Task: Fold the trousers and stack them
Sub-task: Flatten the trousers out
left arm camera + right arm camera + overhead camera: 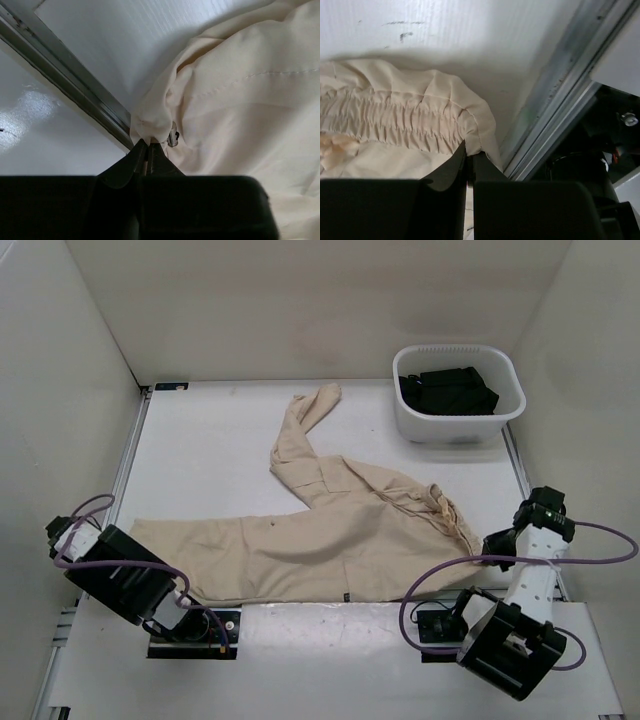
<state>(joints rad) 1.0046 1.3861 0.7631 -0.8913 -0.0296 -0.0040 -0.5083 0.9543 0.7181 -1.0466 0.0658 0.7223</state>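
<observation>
The beige trousers (340,535) lie spread flat on the white table. One leg runs left across the near part and the other leg (305,425) angles toward the back. My left gripper (148,143) is shut on the hem end of the left-running leg (150,125), beside the table's left edge (125,532). My right gripper (470,150) is shut on the corner of the gathered elastic waistband (405,122) at the right end of the trousers (482,542). Both pinch only a small fold of cloth.
A white basket (455,430) holding black folded garments (447,390) stands at the back right. Metal rails run along the table edges close to both grippers (75,85) (555,100). White walls enclose the table on three sides.
</observation>
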